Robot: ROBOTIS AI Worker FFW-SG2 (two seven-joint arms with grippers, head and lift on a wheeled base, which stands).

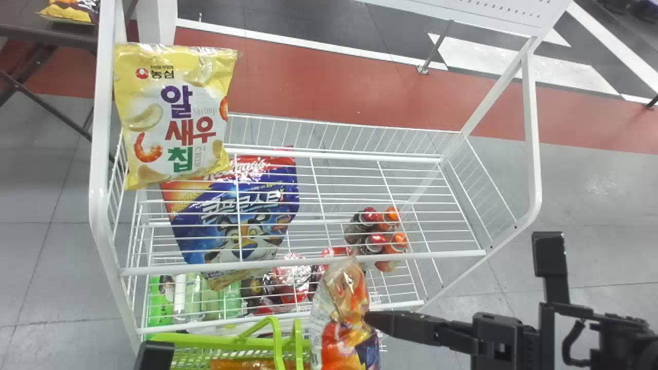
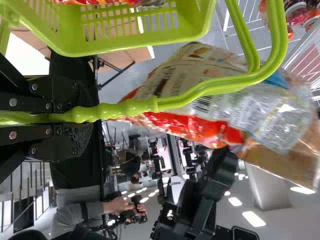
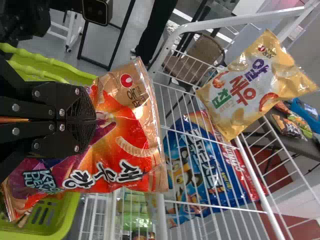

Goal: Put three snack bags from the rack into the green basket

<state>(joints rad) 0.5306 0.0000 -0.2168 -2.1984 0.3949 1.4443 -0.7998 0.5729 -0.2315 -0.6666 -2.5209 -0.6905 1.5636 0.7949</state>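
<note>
Lower left of the head view: left gripper (image 2: 84,115) grips the handle (image 2: 132,107) of the green plastic basket (image 1: 205,337), likely steadying it. Lower middle: right gripper (image 1: 367,318) pinches a shiny red-orange snack bag (image 1: 342,336), we guess for lowering in. Upper left: yellow-and-white snack bag (image 1: 175,115) at the white wire rack (image 1: 308,261).

bright indoor light — ceiling lamps (image 2: 254,219) glowing white — leaves patches of glare on the orange snack bag (image 3: 131,145)

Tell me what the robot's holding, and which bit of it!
The right gripper holds an orange snack bag by its side; the left gripper holds the green basket by its handles.
</note>
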